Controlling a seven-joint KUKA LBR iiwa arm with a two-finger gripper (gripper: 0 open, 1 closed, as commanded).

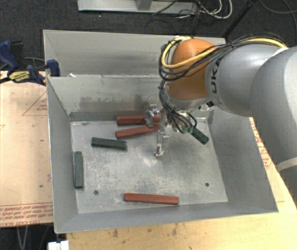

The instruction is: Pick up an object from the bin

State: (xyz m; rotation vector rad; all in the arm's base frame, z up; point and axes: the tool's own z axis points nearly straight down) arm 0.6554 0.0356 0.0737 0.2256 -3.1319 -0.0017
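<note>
Two red bars [136,132] just left of tool [160,150].

Dark speckled carpet floor [13,14] on every side. Near the top edge, a flat grey metal stand base [133,4], with black and white cables [211,1] tangled just beside it. Soft, even light throughout.

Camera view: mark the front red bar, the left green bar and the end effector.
Front red bar [151,198], camera view, middle of its top face.
Left green bar [78,169], camera view, middle of its length.
End effector [160,149], camera view, its lower tip.
</note>
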